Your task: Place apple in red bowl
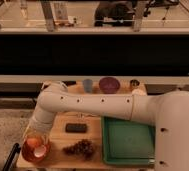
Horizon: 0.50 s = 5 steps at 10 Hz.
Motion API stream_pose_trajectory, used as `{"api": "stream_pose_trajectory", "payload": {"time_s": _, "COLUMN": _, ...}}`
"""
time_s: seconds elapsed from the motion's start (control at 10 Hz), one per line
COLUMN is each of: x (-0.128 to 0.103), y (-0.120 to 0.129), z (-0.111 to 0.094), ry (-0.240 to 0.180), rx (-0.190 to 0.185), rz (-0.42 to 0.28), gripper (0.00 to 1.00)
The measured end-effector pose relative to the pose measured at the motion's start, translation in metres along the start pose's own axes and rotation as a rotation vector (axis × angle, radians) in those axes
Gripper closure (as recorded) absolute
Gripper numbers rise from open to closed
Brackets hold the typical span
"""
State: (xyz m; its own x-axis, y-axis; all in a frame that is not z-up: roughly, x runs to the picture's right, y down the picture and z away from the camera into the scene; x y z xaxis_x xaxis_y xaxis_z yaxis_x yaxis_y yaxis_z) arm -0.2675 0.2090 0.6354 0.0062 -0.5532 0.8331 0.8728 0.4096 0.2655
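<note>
The red bowl (36, 151) sits at the front left corner of the wooden table (58, 159), showing a pale inner bottom. The apple (32, 143), small and orange, is held up over the bowl's upper left. My white arm comes in from the right and bends down over the bowl. My gripper (33, 138) is right above the apple and looks shut on it. The arm's end hides the back of the bowl.
A green tray (128, 142) fills the table's right side. Dark grapes (80, 147) lie just right of the bowl, with a flat dark block (76, 128) behind them. A purple bowl (109, 85), a grey-blue cup (88, 85) and a small jar (134, 83) stand along the back.
</note>
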Motion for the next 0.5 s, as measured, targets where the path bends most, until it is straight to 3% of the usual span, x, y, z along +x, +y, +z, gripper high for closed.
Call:
{"api": "stream_pose_trajectory", "payload": {"time_s": 0.2, "x": -0.004, "y": -0.001, "z": 0.004, "ry": -0.006, "rx": -0.006, "rz": -0.002, "gripper": 0.96}}
{"api": "stream_pose_trajectory", "payload": {"time_s": 0.5, "x": -0.005, "y": -0.007, "z": 0.023, "ry": -0.009, "rx": -0.051, "rz": -0.003, "gripper": 0.68}}
